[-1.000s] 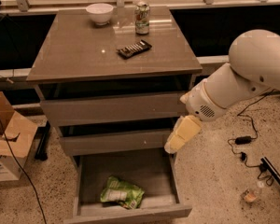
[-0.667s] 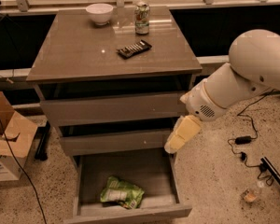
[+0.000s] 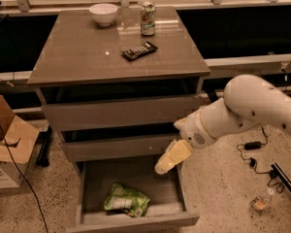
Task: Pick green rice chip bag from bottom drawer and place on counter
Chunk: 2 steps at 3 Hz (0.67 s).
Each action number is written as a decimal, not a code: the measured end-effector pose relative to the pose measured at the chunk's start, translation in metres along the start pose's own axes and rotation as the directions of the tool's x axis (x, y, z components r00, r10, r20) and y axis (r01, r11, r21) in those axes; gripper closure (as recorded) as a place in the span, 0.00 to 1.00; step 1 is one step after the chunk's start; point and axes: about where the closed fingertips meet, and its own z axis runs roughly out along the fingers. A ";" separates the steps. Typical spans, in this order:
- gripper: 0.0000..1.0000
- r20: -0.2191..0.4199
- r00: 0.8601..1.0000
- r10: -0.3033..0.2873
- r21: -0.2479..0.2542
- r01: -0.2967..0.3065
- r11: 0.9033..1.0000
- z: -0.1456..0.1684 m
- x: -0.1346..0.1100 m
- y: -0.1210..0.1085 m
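The end effector hangs at the right rim of the open bottom drawer, its grip unreadable; the green rice chip bag lies inside.

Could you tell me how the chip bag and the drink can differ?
The green rice chip bag lies flat; the can stands upright. The bag is in the open bottom drawer; the can is on the counter. Both are green and white. The gripper hangs over the drawer's right side.

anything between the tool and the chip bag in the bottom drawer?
Nothing. In the camera view the tool hangs over the right rear of the open drawer; only bare drawer floor separates it from the bag.
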 end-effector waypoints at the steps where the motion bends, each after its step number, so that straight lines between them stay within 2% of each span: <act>1: 0.00 0.073 0.994 0.087 -0.068 -0.082 0.994 0.060 0.027 -0.002; 2: 0.00 0.101 0.981 0.163 -0.148 -0.148 0.978 0.120 0.053 -0.009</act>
